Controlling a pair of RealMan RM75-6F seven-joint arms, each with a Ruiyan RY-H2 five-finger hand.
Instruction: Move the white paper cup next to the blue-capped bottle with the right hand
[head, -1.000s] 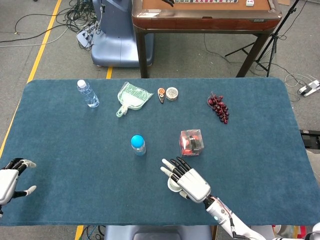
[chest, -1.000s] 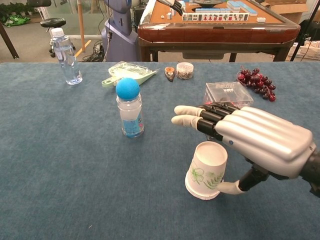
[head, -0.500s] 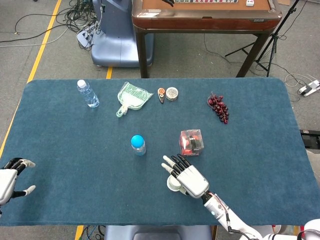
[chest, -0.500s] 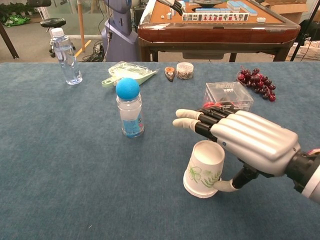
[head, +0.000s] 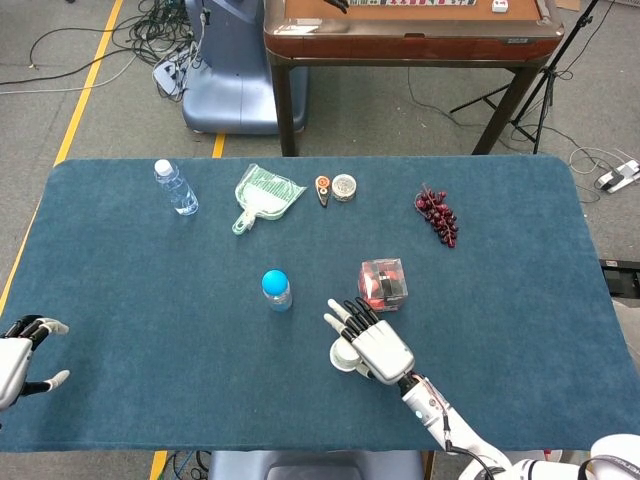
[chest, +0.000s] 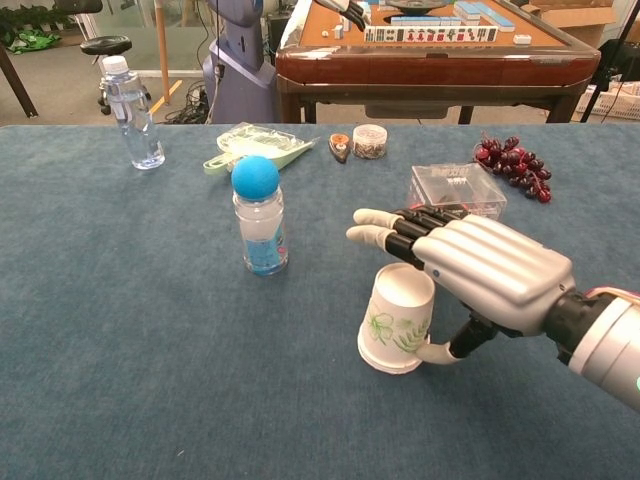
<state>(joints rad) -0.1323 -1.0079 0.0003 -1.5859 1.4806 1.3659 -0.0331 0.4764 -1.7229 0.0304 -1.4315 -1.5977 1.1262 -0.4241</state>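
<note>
The white paper cup (head: 345, 355) (chest: 397, 322), printed with green leaves, stands upside down on the blue table cloth, a short way right of the blue-capped bottle (head: 276, 288) (chest: 259, 215). My right hand (head: 378, 345) (chest: 480, 270) lies over the cup's right side. Its fingers stretch out flat above the cup and its thumb presses against the cup's lower side, so the open hand pushes the cup along without gripping it. The bottle stands upright, apart from the cup. My left hand (head: 18, 350) rests at the table's near left edge with its fingers apart and nothing in it.
A clear plastic box (head: 383, 282) (chest: 455, 188) sits just behind my right hand. Farther back are dark grapes (head: 437, 214) (chest: 512, 158), a small jar (head: 344, 186) (chest: 370, 140), a green dustpan (head: 262, 195) (chest: 255, 145) and a clear water bottle (head: 176, 187) (chest: 130, 112).
My right hand has moved left and away from me with the cup, bringing it closer to the blue-capped bottle. The left hand has stayed put.
</note>
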